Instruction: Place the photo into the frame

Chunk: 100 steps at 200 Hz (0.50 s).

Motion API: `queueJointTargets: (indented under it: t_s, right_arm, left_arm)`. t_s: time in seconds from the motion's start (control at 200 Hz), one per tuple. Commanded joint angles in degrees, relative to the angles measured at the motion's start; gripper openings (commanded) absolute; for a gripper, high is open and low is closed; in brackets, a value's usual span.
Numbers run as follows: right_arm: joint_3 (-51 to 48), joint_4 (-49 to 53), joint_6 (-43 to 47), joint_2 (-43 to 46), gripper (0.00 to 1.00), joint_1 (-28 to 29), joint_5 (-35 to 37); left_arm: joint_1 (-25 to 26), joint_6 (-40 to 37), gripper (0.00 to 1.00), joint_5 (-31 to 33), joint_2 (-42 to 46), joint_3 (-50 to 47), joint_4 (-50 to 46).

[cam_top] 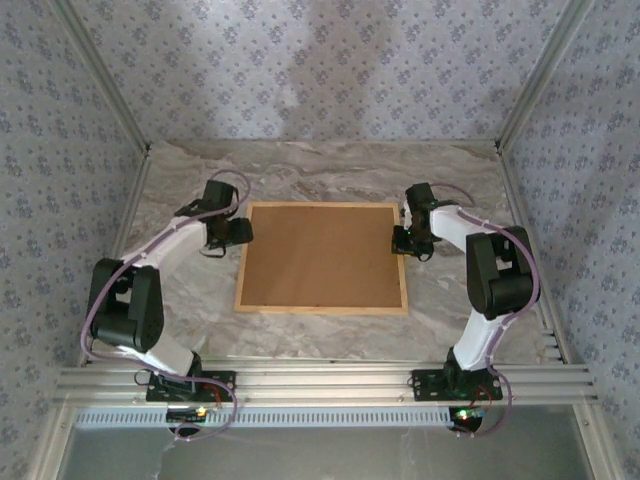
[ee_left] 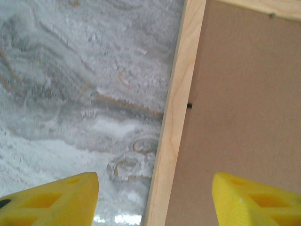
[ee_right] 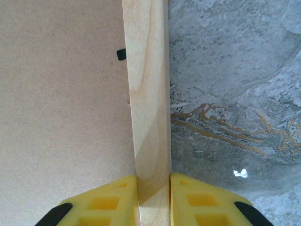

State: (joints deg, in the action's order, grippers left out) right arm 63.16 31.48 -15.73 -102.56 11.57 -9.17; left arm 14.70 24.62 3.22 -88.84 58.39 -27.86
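Bare marble table [cam_top: 320,170] lies open at twelve and six o'clock of the frame [cam_top: 320,308]; at nine and three o'clock the left gripper [cam_top: 243,232] and right gripper [cam_top: 401,240] crowd its rails.

Soft, even light fills the top view, dimmer on greyish patches at the middle of the far wall [cam_top: 320,70]. Faint, soft-edged shadows lie on the marble table [cam_top: 330,175] under the arms. This picture is slightly grainy, and the side walls lean outward at left and right. In the left wrist view a white glare spot sits on the table's near part, and the yellow fingers [ee_left: 51,200] look soft. The right wrist view shows the frame [ee_right: 148,94] sharply, with 1 small bright spot to its right.
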Motion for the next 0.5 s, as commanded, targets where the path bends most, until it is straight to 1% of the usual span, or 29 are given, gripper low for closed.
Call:
queueJointTargets:
  t_s: [0.0, 0.14, 0.275, 0.415, 0.495]
  right_arm:
    - [-0.68, 1.39, 1.05, -3.32, 0.23, 1.43, -0.5]
    - [-0.75, 1.31, 1.13, -3.26, 0.23, 1.43, -0.5]
    - [-0.67, 1.12, 1.14, -3.34, 0.23, 1.5, -0.42]
    - [-0.71, 1.14, 1.23, -3.27, 0.23, 1.52, -0.32]
    - [-0.84, 1.21, 1.22, -3.19, 0.23, 1.48, -0.48]
  left_arm:
    - [0.02, 1.72, 0.62, -2.47, 2.96, -2.98, -4.71]
    - [0.46, 1.42, 0.53, -3.74, 3.84, -5.08, -8.95]
    - [0.77, 1.48, 0.46, -4.47, 3.51, -7.31, -8.35]
    - [0.86, 1.49, 0.41, -4.7, 2.0, -7.42, -7.31]
    - [0.86, 1.22, 0.4, -4.48, 1.19, -7.36, -6.79]
